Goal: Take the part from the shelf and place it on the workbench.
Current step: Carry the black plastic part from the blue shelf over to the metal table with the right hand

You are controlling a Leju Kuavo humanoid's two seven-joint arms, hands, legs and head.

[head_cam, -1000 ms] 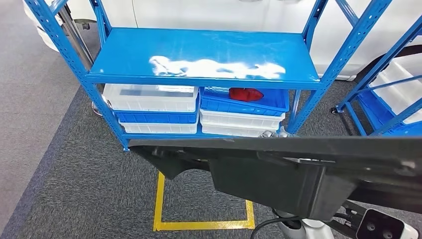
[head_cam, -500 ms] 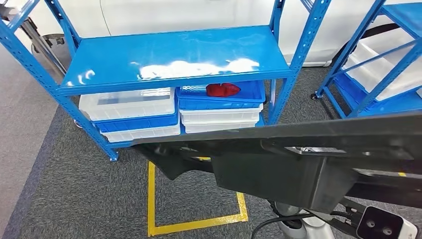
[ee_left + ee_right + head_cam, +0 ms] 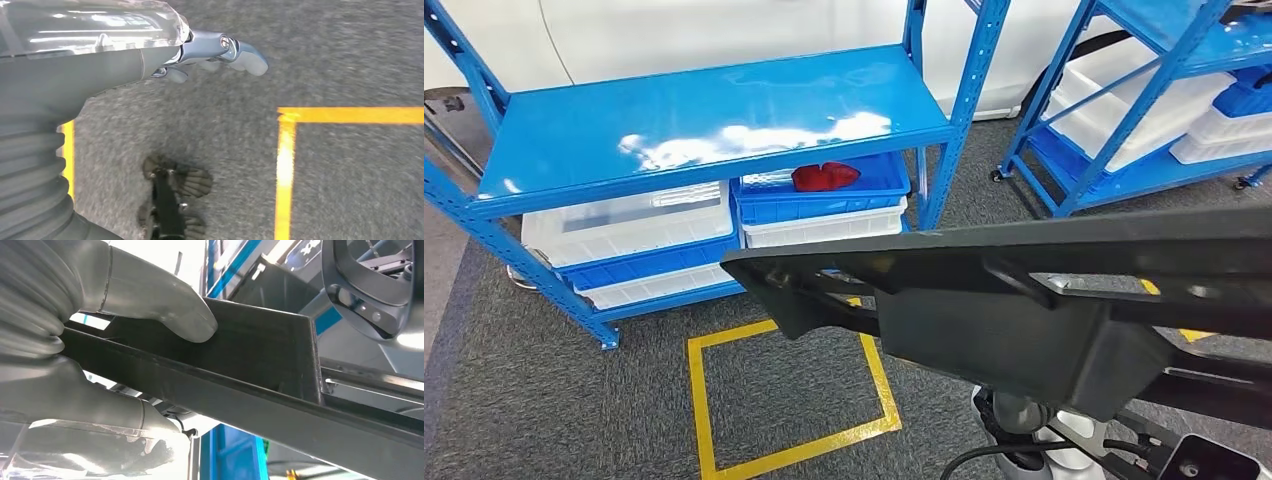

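Observation:
A large black moulded part [image 3: 1024, 320] stretches across the lower half of the head view, carried in front of my body. In the right wrist view my right hand [image 3: 100, 305] grips that black part [image 3: 260, 365], with the thumb pressed on one face and the fingers wrapped under its rim. My left hand [image 3: 200, 55] hangs over the grey carpet, fingers loosely extended and holding nothing. The blue shelf [image 3: 694, 130] stands ahead to the left, its upper board bare.
On the shelf's lower level sit white and blue bins, and one blue bin [image 3: 824, 200] holds a red piece [image 3: 824, 176]. A second blue rack [image 3: 1144, 100] with white bins stands at the right. A yellow tape square [image 3: 784, 400] marks the carpet.
The whole view has swung to the right: the shelf has slid left in the picture and the second rack has come further into view. The black part stays in my right hand.

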